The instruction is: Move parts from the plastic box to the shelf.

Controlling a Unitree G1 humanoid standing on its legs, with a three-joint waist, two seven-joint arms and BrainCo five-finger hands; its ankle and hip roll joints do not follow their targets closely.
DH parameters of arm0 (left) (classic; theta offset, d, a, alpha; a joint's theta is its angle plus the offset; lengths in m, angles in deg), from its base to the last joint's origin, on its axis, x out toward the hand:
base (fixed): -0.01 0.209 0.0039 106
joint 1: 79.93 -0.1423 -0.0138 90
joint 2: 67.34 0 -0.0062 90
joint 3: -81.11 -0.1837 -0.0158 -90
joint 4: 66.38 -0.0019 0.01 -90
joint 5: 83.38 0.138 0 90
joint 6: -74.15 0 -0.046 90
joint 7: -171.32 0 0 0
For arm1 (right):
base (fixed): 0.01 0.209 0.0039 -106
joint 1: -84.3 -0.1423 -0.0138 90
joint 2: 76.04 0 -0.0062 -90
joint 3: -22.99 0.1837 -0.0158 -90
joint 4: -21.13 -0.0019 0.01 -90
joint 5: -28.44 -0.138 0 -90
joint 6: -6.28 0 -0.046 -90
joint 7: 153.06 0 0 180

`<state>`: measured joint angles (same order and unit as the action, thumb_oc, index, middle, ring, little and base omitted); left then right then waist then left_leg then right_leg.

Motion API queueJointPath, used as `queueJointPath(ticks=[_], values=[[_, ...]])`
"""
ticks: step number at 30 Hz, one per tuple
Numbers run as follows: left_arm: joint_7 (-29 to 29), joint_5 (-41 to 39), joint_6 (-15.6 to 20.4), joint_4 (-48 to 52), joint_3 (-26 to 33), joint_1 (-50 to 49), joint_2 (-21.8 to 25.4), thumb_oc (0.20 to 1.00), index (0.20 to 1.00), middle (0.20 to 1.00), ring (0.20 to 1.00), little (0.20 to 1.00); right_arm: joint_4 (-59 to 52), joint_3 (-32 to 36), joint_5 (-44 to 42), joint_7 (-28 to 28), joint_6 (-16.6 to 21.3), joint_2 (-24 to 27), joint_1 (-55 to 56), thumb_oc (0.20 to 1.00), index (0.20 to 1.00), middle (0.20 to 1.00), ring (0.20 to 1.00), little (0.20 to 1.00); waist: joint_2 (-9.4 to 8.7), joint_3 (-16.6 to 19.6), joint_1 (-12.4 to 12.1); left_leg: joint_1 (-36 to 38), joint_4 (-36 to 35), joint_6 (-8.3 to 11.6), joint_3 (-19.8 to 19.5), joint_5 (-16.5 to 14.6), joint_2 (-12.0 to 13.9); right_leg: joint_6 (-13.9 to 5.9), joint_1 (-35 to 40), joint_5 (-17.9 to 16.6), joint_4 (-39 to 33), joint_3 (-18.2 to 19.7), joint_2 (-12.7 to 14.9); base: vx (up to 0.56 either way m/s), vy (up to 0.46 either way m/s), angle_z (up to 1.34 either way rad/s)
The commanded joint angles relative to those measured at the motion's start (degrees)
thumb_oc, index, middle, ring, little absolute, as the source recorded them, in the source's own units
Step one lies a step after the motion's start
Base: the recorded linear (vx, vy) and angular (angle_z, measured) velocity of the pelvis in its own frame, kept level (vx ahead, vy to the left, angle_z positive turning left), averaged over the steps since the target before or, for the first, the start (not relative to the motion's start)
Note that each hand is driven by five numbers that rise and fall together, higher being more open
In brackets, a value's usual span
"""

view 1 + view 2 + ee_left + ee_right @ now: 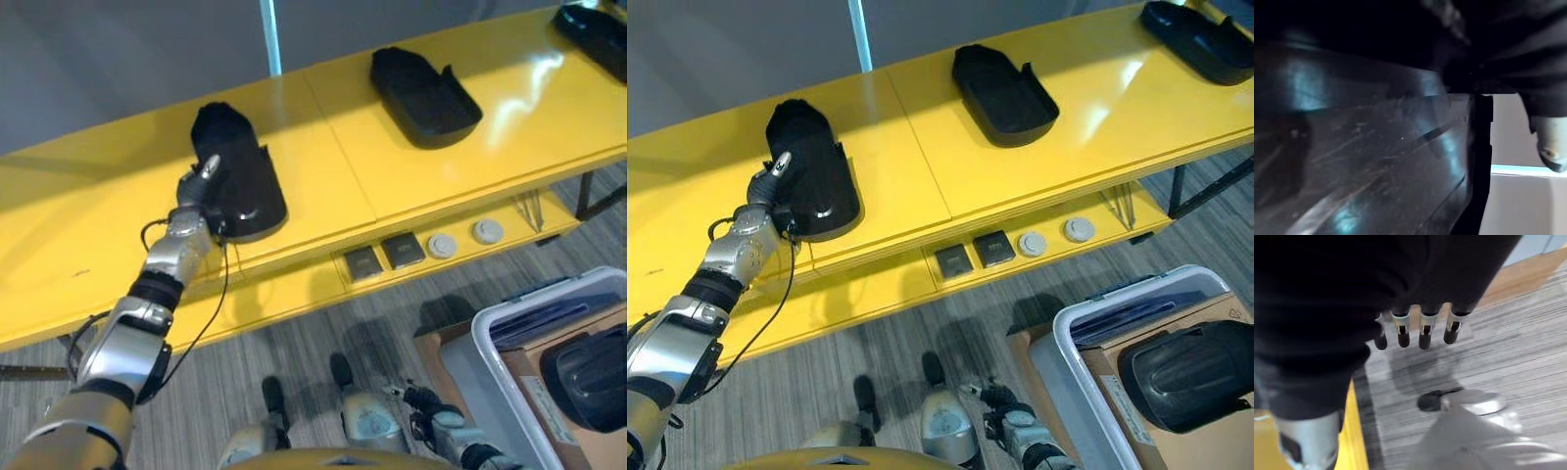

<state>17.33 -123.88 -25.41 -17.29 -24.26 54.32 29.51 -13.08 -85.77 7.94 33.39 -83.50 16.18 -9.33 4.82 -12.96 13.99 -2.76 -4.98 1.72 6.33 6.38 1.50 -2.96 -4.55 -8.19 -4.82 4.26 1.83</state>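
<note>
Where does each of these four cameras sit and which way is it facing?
Left eye view: on the head, looking down at the yellow shelf; the left hand rests on a black part.
Right eye view: beside it, same scene, including another black part in the plastic box.
Left wrist view: on the left wrist, pressed close to that part's glossy black surface; a fingertip shows.
Right wrist view: on the right wrist, facing the floor; the right hand hangs relaxed.
Both eye views share shelf, parts and box.

Left robot hand (199, 186) fingers hidden behind black part (238, 176).
</note>
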Motion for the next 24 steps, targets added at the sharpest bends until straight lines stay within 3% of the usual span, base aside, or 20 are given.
queueJointPath(ticks=[1,7,12,17,21,24], values=[[-0.14,-2.51,0.54,-6.16,1.49,-1.17,-1.02,1.0,1.0,1.0,1.0,1.0,0.66,0.38,0.55,2.08,1.04,-0.57,0.99,1.0,1.0,1.0,1.0,1.0,-0.44,0.64,0.96,1.74,-0.02,2.35,1.63,-1.53,3.21,-2.59,0.44,1.18,0.12,-0.04,3.22,0.08,0.01,-0.02],[-1.31,4.91,-0.94,-8.46,1.46,0.37,1.16,1.0,1.0,1.0,1.0,1.0,3.07,-0.19,1.84,0.6,2.41,-2.18,3.82,1.0,1.0,1.0,1.0,1.0,-0.23,5.43,1.12,4.73,-0.02,2.29,3.65,-2.36,3.54,-2.89,3.55,1.84,-0.18,-0.28,3.1,0.09,-0.039,-0.01],[-3.6,6.28,-3.62,-12.59,0.95,3.55,4.07,1.0,1.0,1.0,1.0,1.0,5.24,-0.65,2.4,-0.3,2.97,-2.39,4.37,1.0,1.0,1.0,1.0,1.0,-0.16,7.28,1.63,6.11,-0.02,2.22,4.68,-2.84,3.75,-2.98,4.73,2.21,-0.18,-0.1,2.84,0.04,-0.024,-0.07],[-9.93,10.4,-5.76,-18.5,-1.45,6.98,8.28,1.0,1.0,1.0,1.0,1.0,7.99,-0.21,3.21,-1.15,3.12,-1.92,5.01,1.0,1.0,1.0,1.0,1.0,-0.04,9.0,2.4,7.05,-0.02,2.01,5.7,-3.49,3.73,-3.22,5.53,2.57,-0.18,0.25,2.51,0.01,-0.003,-0.05],[-12.52,11.52,-3.93,-21.93,-2.22,7.83,9.83,1.0,1.0,1.0,1.0,1.0,9.86,0.68,3.03,-1.53,3.17,-1.83,5.38,1.0,1.0,1.0,1.0,1.0,-0.16,9.63,2.64,7.43,-0.02,1.83,6.06,-3.75,3.63,-3.37,5.86,2.62,-0.18,0.34,2.47,0.01,0.0,-0.03],[-13.43,9.92,3.44,-22.21,-2.17,9.64,11.57,1.0,1.0,1.0,1.0,1.0,11.04,1.13,4.34,-2.35,3.19,-1.56,6.03,1.0,1.0,1.0,1.0,1.0,-0.38,10.07,2.68,7.45,-0.02,1.78,6.23,-4.12,3.46,-3.63,5.89,2.73,-0.18,0.22,2.56,0.0,0.0,0.0]])
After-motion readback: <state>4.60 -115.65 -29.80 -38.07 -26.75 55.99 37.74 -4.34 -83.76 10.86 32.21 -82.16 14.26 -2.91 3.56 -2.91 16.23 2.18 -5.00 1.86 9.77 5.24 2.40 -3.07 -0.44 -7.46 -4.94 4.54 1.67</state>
